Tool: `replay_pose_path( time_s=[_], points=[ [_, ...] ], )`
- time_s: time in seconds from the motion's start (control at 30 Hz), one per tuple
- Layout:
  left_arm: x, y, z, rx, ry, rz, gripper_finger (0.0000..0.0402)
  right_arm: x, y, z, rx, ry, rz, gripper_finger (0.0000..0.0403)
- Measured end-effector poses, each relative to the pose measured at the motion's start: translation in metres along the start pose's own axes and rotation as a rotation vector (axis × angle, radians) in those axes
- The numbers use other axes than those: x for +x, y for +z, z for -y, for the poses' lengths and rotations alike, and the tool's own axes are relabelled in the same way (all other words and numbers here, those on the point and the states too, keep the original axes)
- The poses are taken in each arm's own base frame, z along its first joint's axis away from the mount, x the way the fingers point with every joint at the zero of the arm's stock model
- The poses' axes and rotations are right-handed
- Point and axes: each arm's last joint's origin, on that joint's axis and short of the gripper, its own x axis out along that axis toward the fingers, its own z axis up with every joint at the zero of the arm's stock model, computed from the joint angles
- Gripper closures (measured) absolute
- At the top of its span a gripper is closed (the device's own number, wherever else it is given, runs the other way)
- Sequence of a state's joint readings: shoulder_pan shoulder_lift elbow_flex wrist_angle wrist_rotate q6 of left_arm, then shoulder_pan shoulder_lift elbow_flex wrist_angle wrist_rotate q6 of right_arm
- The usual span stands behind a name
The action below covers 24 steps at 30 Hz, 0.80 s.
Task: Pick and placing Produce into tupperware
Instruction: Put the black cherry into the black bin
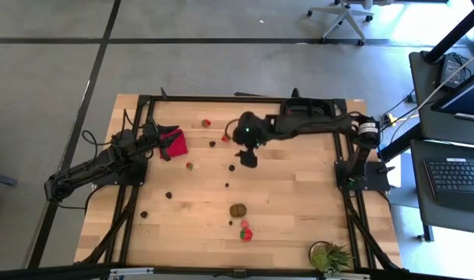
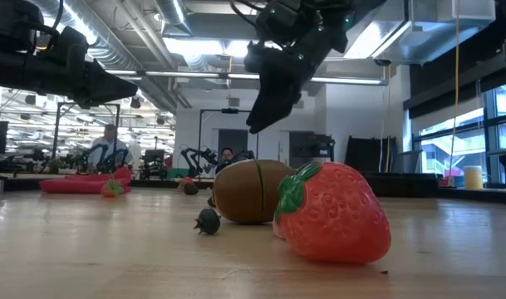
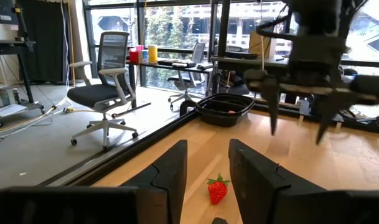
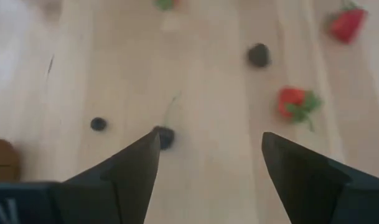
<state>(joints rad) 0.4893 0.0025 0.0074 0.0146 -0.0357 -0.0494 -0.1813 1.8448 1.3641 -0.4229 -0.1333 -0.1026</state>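
High view: the right claw (image 1: 247, 158) hangs above the centre of the counter (image 1: 299, 218), a small dark berry (image 1: 231, 167) just to its lower left; the left claw (image 1: 168, 136) waits at centre left over the red cloth (image 1: 174, 144).

Left wrist view: its fingers stand released, a strawberry (image 3: 217, 188) between them at lower centre and the black tupperware (image 3: 225, 109) at upper centre.

Right wrist view: the right claw's fingers are spread, the berry (image 4: 165, 137) beside one finger; descending off-centre would likely knock it rolling.
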Motion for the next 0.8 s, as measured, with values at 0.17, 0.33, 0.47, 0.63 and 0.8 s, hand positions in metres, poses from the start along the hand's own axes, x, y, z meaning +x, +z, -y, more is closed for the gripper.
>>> replay_pose_path(
  time_s=[0.17,0.33,0.47,0.63,0.8],
  points=[
    [0.0,0.0,0.0,0.0,0.0,0.0,0.0302,0.015,-0.012,-0.019,-0.095,0.026,0.048,0.012],
    [0.0,0.0,0.0,0.0,0.0,0.0,0.0311,0.027,-0.023,-0.032,-0.133,0.04,0.117,0.012],
    [0.0,0.0,0.0,0.0,0.001,0.0,0.0317,0.034,-0.033,-0.039,-0.144,0.048,0.168,0.012],
    [0.0,0.0,0.0,0.0,0.0,0.0,0.0325,0.042,-0.04,-0.04,-0.131,0.051,0.204,0.012],
    [0.0,0.0,0.0,0.0,0.0,0.0,0.0333,0.056,-0.046,-0.039,-0.113,0.052,0.207,0.012]
  ],
)
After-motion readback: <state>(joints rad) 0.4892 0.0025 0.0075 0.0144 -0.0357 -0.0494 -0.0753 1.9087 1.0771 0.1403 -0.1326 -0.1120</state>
